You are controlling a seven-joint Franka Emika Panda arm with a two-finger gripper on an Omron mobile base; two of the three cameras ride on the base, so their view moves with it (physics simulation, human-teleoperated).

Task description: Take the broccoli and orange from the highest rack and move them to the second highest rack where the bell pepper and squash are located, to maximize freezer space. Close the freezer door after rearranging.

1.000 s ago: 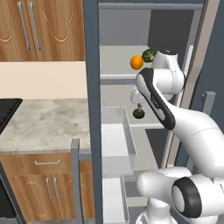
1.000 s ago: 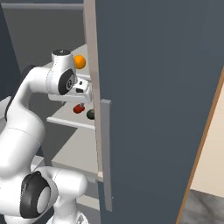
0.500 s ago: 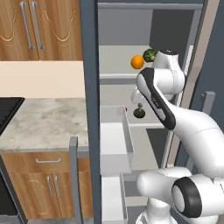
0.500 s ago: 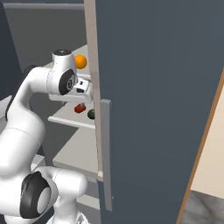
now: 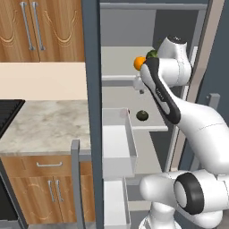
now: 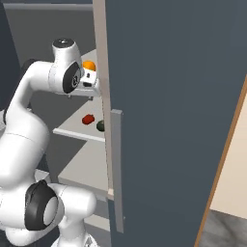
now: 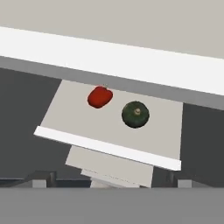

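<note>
Wooden cupboards [image 5: 40,31]: upper left of the left base view, brown doors shut, above a marble counter [image 5: 44,123].
Freezer [image 5: 91,89]: dark slate-blue cabinet standing open, pale grey inside.
White drawer bin [image 5: 117,143]: on the inside of the open left door, in the left base view.
Highest rack [image 5: 117,80]: grey slab at the height of the arm's wrist; carries the two task items.
Orange [image 5: 139,63]: on the highest rack, at its right part, partly behind the arm; also seen beside the wrist from the right [image 6: 89,65].
Broccoli [image 5: 152,54]: just beside the orange, to its right and farther back, mostly hidden by the arm.
Second highest rack [image 7: 78,109]: one level down; holds the bell pepper [image 7: 99,96] and the squash [image 7: 135,114] near each other but apart.
Gripper [image 6: 94,83]: at the front edge of the highest rack, close under the orange; jaws spread wide, nothing between them.
Freezer door [image 6: 173,116]: swung open, grey bar handle [image 6: 117,169] on its near edge, covering most of the right base view.
</note>
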